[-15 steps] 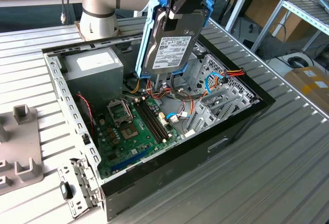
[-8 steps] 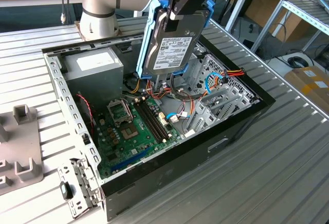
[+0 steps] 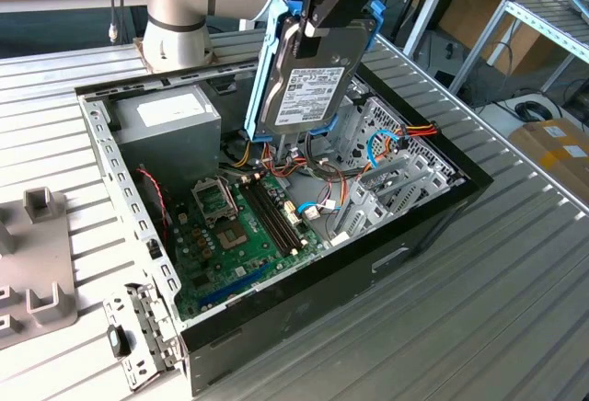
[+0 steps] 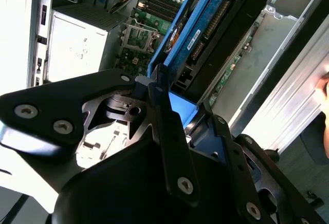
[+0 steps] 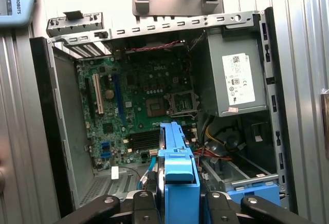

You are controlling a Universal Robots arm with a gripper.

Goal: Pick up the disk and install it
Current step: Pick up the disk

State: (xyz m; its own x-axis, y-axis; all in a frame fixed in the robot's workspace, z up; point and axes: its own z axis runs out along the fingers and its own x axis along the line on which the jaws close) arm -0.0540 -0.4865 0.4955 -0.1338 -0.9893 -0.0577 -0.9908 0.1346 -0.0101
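The disk (image 3: 313, 79) hangs tilted, label facing out, above the back of the open computer case (image 3: 118, 176). Its blue frame runs along both long edges. My gripper (image 3: 319, 17) is shut on its upper end, black fingers clamping the frame from both sides. In the second wrist view the disk (image 4: 205, 34) is seen edge-on, sticking out from the gripper (image 4: 165, 98) over the motherboard. The first wrist view looks straight down on the disk's blue frame (image 5: 177, 167) between the fingers (image 5: 143, 203), above the case's drive area.
Inside the case lie a green motherboard (image 3: 235, 226), a grey power supply box (image 3: 167, 114) with a white label, loose cables (image 3: 304, 166) and a silver drive cage (image 3: 386, 157). A grey fixture (image 3: 37, 263) and a metal bracket (image 3: 138, 327) lie on the ribbed table beside the case.
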